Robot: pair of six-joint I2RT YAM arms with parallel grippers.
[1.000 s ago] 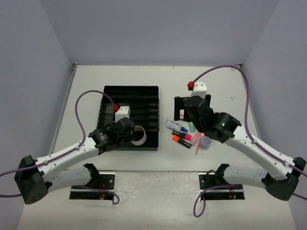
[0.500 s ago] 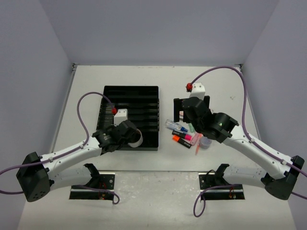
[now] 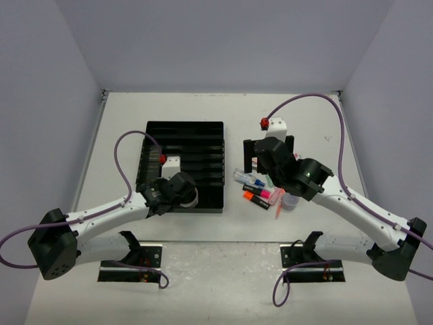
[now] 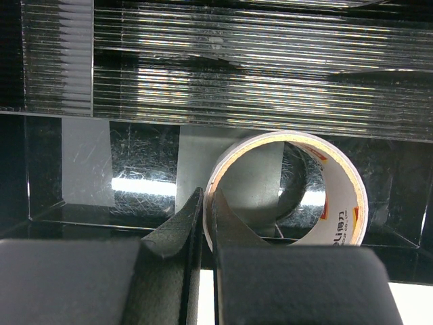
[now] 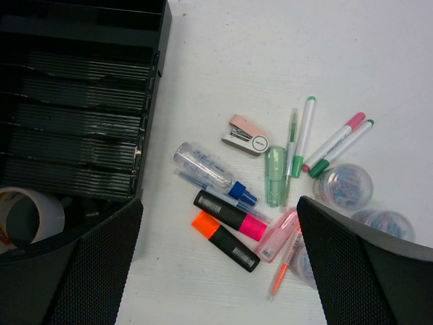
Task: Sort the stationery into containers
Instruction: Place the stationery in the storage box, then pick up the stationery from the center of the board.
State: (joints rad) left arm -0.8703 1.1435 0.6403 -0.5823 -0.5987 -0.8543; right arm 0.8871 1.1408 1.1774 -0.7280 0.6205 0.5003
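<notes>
White table, plain grey walls, nothing else around.

Left gripper is down in the near wide section of the black tray. Its fingers are clenched on the wall of the tape roll, one inside the ring and one outside. The roll is tilted with its hole facing the wrist camera. Whether its bottom touches the tray floor can't be told.

Risks on the left:
- Let go while the roll is tilted and it can tip flat onto the tray floor.
- The inner finger sits inside the ring, so pulling out at an angle likely hooks the roll and drags it back over the tray wall.

Right gripper hangs spread wide and holding nothing, above the loose pile just right of the tray.

Risks on the right:
- The orange highlighter, pink highlighter and blue-capped tube lie touching or nearly so. Closing there could catch two at once or knock the tube rolling.
- The clear tubs sit close to one finger and could get bumped on the way down.
- Both arms crowd the tray's right edge, so a drop-off there risks a clash.
</notes>
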